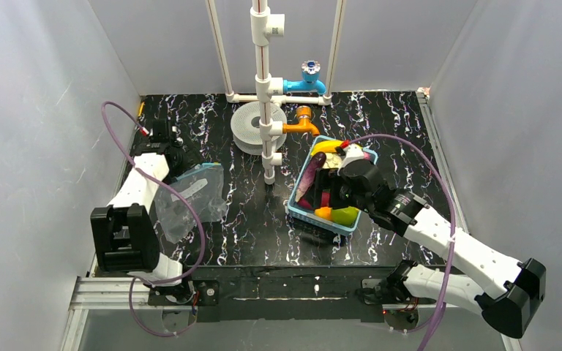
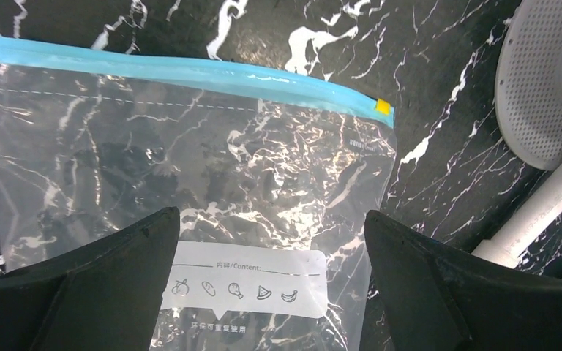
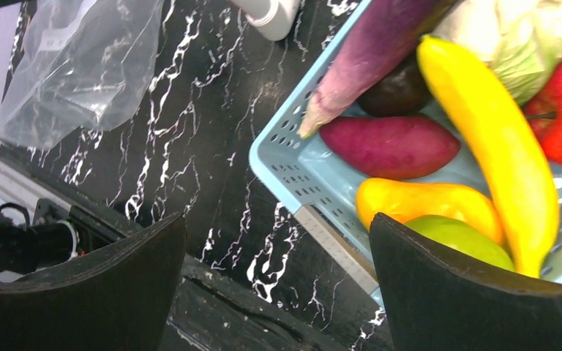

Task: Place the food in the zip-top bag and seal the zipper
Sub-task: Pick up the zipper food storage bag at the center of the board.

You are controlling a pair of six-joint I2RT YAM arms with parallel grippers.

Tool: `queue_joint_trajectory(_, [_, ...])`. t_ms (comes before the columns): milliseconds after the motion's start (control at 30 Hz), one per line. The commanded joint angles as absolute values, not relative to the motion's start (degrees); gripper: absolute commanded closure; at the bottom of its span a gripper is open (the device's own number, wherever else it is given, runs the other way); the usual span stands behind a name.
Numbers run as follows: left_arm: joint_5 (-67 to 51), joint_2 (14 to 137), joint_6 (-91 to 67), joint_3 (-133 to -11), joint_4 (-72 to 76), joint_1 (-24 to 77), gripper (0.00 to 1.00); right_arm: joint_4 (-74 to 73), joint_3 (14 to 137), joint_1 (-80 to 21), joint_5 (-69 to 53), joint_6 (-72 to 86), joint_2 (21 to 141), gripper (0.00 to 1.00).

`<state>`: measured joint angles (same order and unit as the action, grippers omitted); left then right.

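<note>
Currently clear crinkly zip-top bag point(image 1: 190, 196) lies by counter's left edge, below wide-spread left gripper point(image 2: 271, 219). Colourful toy food point(image 3: 388, 146) fills light-blue plastic basket point(image 3: 285, 170) toward right edge; right gripper point(image 3: 278, 219) above it, fingers wide, empty.

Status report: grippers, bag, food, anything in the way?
Left gripper open over the zip-top bag. Right gripper open at basket edge. Bag empty, food in basket. White pipe post stands between them.

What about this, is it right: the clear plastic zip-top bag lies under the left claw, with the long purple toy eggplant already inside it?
No. The clear plastic zip-top bag lies under the left claw, but the long purple toy eggplant is in the light-blue plastic basket; the right wrist view shows it.
</note>
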<state>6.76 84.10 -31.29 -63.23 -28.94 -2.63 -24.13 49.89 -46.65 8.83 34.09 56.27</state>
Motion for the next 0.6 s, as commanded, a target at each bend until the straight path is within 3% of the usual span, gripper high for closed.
queue_joint_trajectory(0, [1.6, 86.2, -30.6, -66.4, -31.5, -2.7, 0.03, -19.8, 49.3, -50.5, 11.0, 34.5, 56.4, 0.0])
queue_joint_trajectory(267, [-11.0, 92.5, -37.4, -62.3, -26.8, -1.8, 0.02, -17.9, 49.3, -55.0, 12.1, 35.1, 58.3, 0.0])
queue_joint_trajectory(567, [-10.9, 91.0, -36.6, -60.8, -25.3, 9.1, 0.02, -15.5, 49.4, -57.2, 11.2, 35.5, 61.3, 0.0])
